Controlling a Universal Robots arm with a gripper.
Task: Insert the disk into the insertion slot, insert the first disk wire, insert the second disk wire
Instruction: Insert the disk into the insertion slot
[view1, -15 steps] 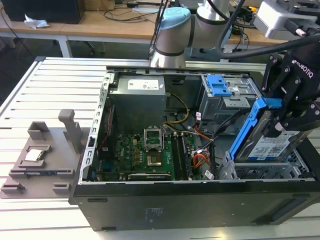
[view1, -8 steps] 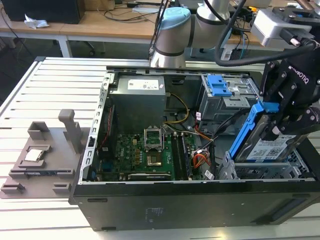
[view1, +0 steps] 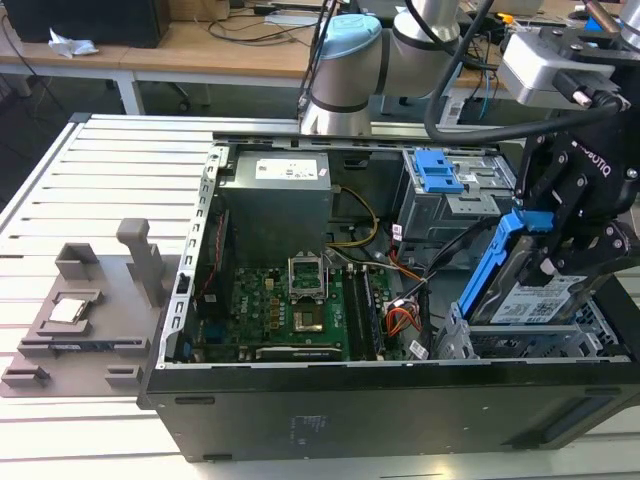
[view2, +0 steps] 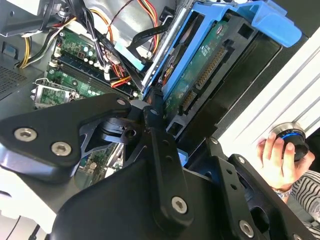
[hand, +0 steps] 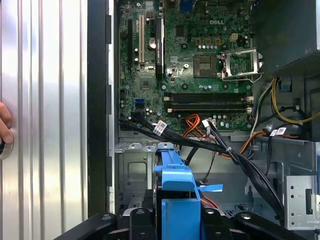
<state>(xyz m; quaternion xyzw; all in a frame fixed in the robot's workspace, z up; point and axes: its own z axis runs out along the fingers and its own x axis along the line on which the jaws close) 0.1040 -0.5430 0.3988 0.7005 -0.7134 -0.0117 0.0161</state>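
Disk (view1: 528, 296) is not yet gripped by its blue caddy, gripper (view1: 556, 250) part open at the upper end. It sits tilted, not flat. The low end is down at the mouth of the insertion slot (view1: 500, 345), the silver perforated cage in the case corner at the exterior view's right (can't tell if metal is touching yet). The high end leans up toward the arm.

In the second wrist view the green circuit-board side faces the camera, connector pins exposed.

Cable bundle (hand: 200, 142), black sleeves plus orange/red/yellow leads, lies loose across the case between the motherboard (hand: 200, 55) and the cage. The grey bay with blue latch (view1: 440, 175) sits just behind the cage.

A person's hand (view2: 277, 157) rests on a round knob (view2: 290, 137) outside the case on the slatted table (view1: 100, 170). A grey fixture (view1: 90, 310) sits well apart at the exterior view's left.
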